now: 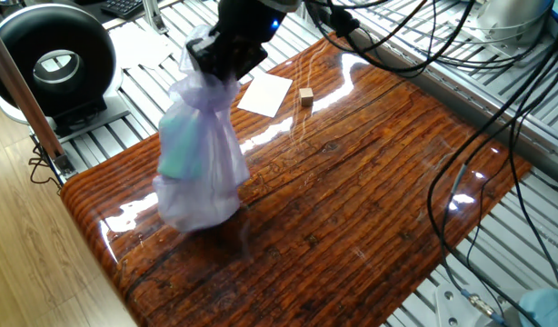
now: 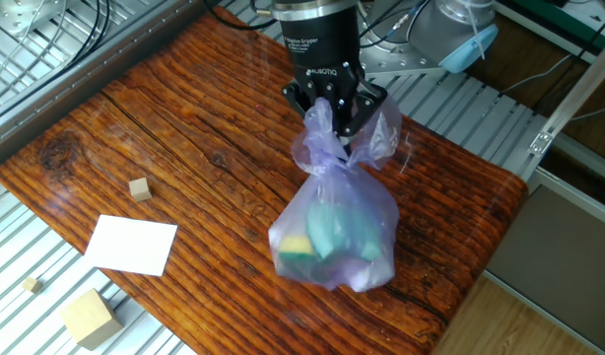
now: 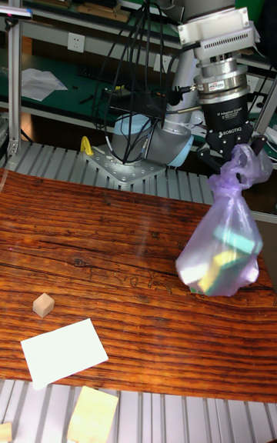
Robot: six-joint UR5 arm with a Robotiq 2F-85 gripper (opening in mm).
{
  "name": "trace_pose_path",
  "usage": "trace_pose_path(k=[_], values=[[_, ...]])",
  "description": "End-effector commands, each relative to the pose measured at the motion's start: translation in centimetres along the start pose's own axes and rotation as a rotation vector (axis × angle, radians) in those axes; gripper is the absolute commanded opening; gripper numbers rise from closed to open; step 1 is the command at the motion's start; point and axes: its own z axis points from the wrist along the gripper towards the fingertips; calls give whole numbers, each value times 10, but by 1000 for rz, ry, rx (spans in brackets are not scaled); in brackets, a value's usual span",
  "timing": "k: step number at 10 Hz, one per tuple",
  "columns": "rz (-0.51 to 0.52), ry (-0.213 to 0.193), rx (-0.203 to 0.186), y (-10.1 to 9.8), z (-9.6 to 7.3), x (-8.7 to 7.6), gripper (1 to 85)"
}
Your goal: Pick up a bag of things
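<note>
The bag of things is a thin pale-lilac plastic bag with teal, yellow and white items showing through. It hangs by its twisted top, clear of the wooden table in the tall fixed view. My gripper is shut on the twisted neck, directly above the bag. The bag swings and looks blurred. It hangs over the table's end nearest the wooden floor.
A white paper sheet and a small wooden cube lie on the table. A larger wooden block sits on the metal rails. Black cables hang over the table. A black round device stands beside it.
</note>
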Motion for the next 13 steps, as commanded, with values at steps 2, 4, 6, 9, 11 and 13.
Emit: trace_pose_path(k=[2,4,6,9,11,13], values=[[-18,3,35,-7,-3,3,13],[-24,0,55,-12,-3,2,13],[-57,-7,117,-29,-5,1,13],[-90,-26,182,-45,-8,-4,13],[-95,-35,197,-50,-9,-7,13],[-87,-44,189,-50,-9,-9,13]])
